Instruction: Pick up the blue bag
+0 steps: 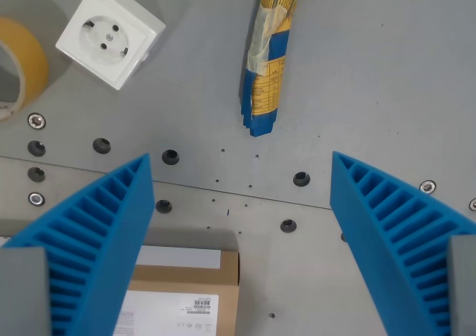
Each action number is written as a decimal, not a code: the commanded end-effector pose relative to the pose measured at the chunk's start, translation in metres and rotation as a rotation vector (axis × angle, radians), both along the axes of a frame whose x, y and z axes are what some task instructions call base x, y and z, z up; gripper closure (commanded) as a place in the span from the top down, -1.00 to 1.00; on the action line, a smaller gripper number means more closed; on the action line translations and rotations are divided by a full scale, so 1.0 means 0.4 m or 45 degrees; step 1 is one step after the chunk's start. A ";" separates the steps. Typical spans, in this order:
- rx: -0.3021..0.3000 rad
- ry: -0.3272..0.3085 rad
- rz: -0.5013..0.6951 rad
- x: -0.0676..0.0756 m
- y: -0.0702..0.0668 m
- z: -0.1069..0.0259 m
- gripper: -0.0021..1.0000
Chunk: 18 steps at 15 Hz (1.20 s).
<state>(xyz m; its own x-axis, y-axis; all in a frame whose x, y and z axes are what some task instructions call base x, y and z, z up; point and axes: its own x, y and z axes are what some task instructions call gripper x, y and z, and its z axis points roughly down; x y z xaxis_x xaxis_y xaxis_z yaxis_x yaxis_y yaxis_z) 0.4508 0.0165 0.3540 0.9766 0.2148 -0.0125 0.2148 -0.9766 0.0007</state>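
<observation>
We see our jaws spread wide and empty, the two blue ribbed fingers point(97, 239) framing the lower corners of the wrist view, with the gripper point(242, 236) itself hanging above the grey table point(372, 68). The blue bag point(268, 61) lies flat on the table ahead of the jaws, toward the top of the view and only slightly toward the wrist view's right of the midline between them; it is a long, narrow packet, blue with yellow printing, running roughly lengthwise away from us, its near end well clear of both fingers. We judge that the step in hand is the approach: nothing is grasped yet, and the bag is not between the jaws. To do it well, we should carry the gripper forward until the bag's middle sits midway between the fingers, then descend with the jaws kept wide so they straddle its narrow width and close across it, not along its length. A thin, soft packet probably crumples, so we would go low, close to the table. The white socket block point(110, 33) and the tape roll point(18, 68) lie ahead and off toward the wrist view's left, well apart from the bag, and the cardboard box point(186, 291) sits below, between the fingers; none of them should interfere.
</observation>
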 end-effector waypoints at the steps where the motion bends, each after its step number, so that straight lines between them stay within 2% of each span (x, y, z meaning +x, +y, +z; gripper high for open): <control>1: 0.000 -0.007 0.002 -0.001 0.000 0.005 1.00; 4: 0.000 -0.008 -0.003 0.000 -0.001 0.002 1.00; 7: 0.003 -0.018 -0.020 0.002 -0.003 -0.014 1.00; 18: 0.024 -0.131 -0.135 0.021 -0.041 -0.149 1.00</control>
<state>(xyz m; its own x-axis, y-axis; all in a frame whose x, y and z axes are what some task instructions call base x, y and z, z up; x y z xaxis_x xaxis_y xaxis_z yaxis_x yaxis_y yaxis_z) 0.4640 0.0032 0.3010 0.9836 0.1784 -0.0258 0.1784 -0.9840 -0.0042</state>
